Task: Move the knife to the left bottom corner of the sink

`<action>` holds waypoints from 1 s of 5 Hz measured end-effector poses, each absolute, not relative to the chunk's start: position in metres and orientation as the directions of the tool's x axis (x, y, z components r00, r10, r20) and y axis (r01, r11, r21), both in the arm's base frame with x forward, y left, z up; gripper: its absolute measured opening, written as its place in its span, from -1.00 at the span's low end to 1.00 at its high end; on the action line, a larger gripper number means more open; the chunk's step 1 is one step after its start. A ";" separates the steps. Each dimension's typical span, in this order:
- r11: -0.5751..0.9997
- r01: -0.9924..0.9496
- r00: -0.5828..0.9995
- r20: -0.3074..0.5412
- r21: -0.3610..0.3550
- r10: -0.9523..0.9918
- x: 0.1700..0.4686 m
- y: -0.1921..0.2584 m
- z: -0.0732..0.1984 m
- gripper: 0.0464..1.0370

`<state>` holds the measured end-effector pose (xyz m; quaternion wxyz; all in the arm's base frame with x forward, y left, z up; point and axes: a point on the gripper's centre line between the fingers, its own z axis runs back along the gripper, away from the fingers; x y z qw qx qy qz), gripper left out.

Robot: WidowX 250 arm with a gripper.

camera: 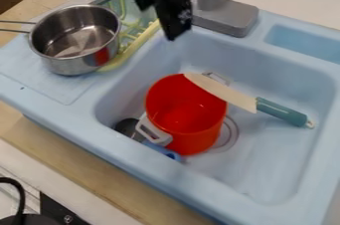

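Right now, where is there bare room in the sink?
In view, the sink floor is bare below the knife and right of the red pot. It is crowded at the pot's lower left, with a dark item and a blue handle.

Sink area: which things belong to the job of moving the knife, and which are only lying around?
For the job:
knife, blade over the red pot
sink, its destination
gripper, near the faucet

Just lying about:
red pot, in the sink
metal saucepan
yellow rack
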<state>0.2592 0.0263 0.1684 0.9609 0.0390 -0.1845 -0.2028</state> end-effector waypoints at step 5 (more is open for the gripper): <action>0.942 0.252 0.914 0.265 0.222 -0.307 0.302 0.121 0.159 0.92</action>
